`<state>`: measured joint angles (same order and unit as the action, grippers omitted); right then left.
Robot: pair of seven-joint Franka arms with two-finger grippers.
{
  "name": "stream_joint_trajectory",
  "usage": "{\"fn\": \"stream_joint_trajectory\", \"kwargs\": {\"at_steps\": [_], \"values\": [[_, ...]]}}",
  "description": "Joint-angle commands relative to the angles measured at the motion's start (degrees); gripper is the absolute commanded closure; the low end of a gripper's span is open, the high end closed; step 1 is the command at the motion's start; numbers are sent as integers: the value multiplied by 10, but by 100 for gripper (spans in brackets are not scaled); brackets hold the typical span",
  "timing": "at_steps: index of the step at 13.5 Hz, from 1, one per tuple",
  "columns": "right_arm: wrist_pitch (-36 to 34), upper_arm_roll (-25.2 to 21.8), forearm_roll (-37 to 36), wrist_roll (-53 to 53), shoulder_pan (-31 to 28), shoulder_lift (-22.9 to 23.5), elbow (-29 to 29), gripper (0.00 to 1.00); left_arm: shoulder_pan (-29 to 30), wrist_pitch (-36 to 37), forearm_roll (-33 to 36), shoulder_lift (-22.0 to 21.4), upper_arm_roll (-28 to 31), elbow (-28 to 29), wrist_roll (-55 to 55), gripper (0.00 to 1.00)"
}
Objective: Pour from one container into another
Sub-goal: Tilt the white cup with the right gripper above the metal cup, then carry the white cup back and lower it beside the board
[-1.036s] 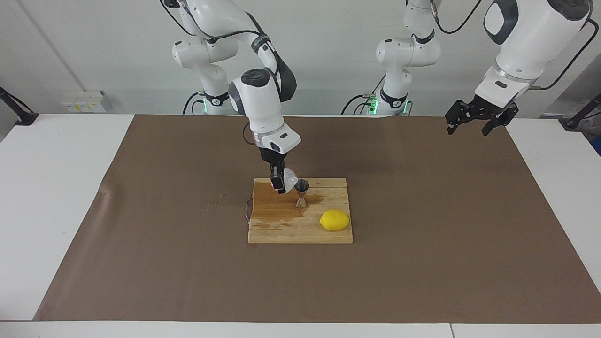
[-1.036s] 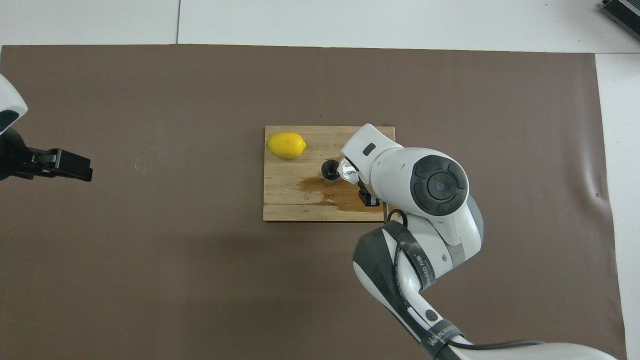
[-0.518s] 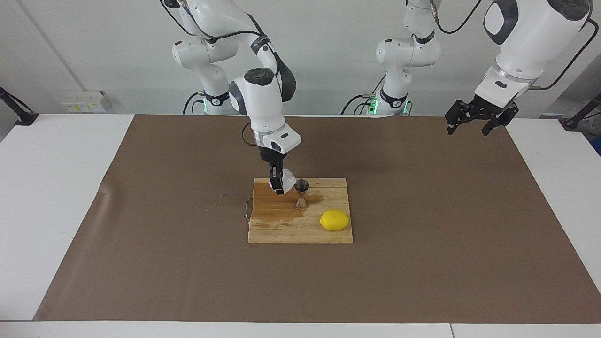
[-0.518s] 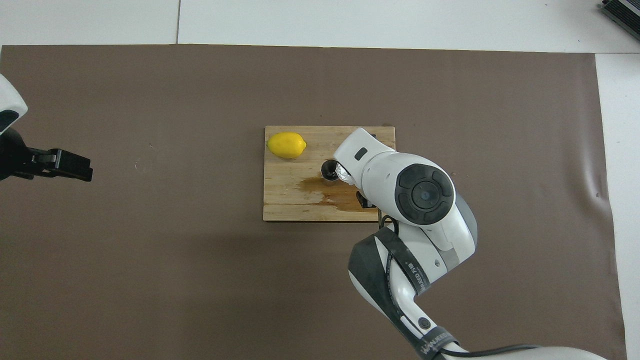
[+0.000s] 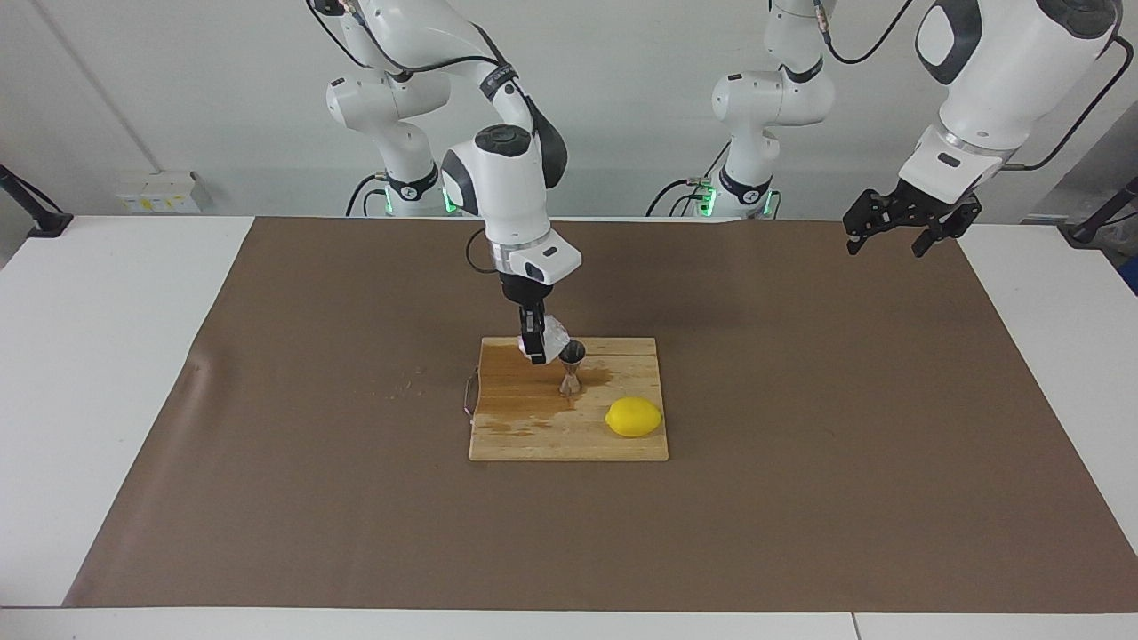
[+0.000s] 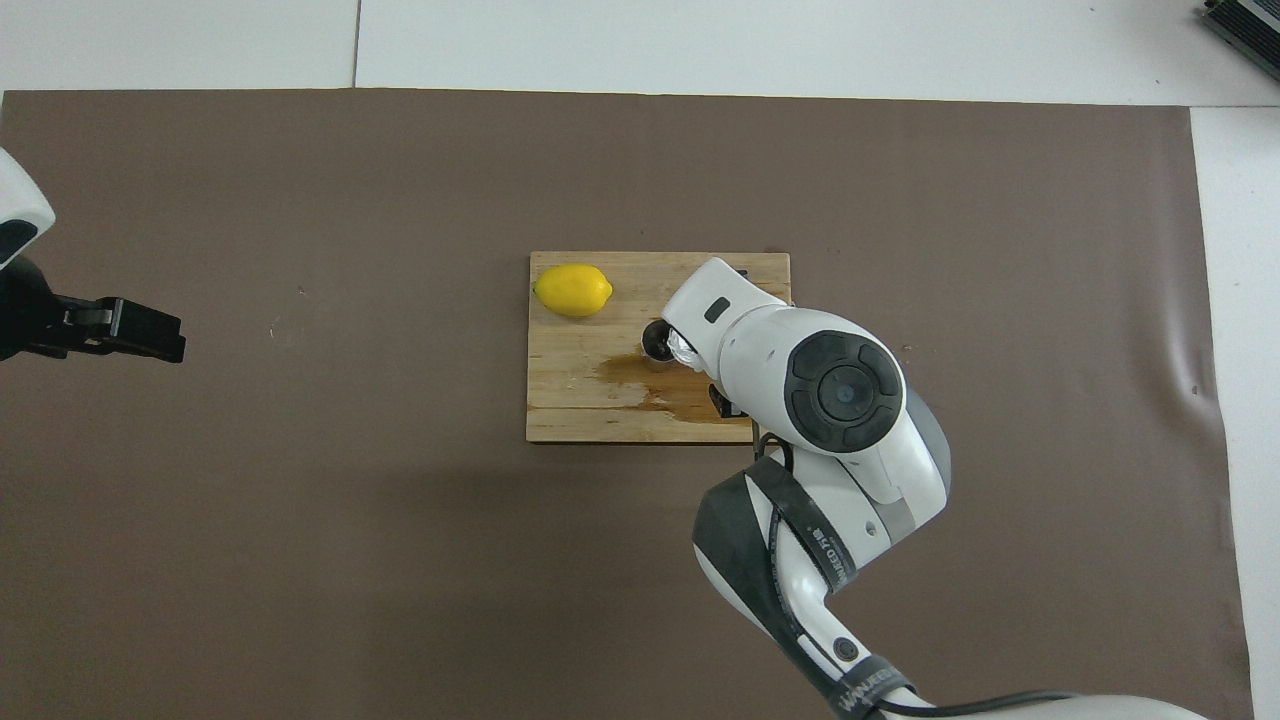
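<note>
Over the jigger point(image 5: 571, 366), the right gripper point(image 5: 536, 342) grasps the tilted crinkled cup point(image 5: 553, 336).

Both views are bright and evenly lit, with soft white light that seems to come from above. The shadows are faint and have no hard edges. In the facing view a dim shadow lies on the brown mat point(image 5: 800, 427) nearer to the robots than the board point(image 5: 569, 436). In the overhead view a wide, soft, darker band crosses the mat point(image 6: 300, 560). The jigger point(image 5: 571, 366) gives a small glint, and the wet stain on the board point(image 6: 560, 400) looks dark, not glaring. Both views are sharp from centre to edges. Straight lines stay straight.
</note>
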<state>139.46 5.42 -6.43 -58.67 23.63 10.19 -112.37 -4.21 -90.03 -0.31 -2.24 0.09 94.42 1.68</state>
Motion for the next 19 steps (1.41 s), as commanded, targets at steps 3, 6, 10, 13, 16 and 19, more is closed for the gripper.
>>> {"fn": "stream_joint_trajectory", "kwargs": {"at_steps": [3, 6, 10, 13, 16, 19], "values": [[1, 1, -22, 22, -1, -5, 0, 100, -1, -8, -6, -16, 3, 19, -6, 0], [1, 0, -22, 22, -1, -5, 0, 100, -1, -8, -6, -16, 3, 19, -6, 0], [5, 2, -11, 25, -10, -3, 0, 100, -1, -8, -6, -16, 3, 19, -6, 0], [7, 2, 7, 25, -11, -3, 3, 100, -1, -8, -6, -16, 3, 19, -6, 0], [17, 2, 37, 15, -13, -3, 3, 100, -1, -7, -6, -16, 3, 19, -6, 0], [18, 2, 79, -7, -16, -8, 3, 100, -1, -8, -6, -16, 3, 19, -6, 0]]}}
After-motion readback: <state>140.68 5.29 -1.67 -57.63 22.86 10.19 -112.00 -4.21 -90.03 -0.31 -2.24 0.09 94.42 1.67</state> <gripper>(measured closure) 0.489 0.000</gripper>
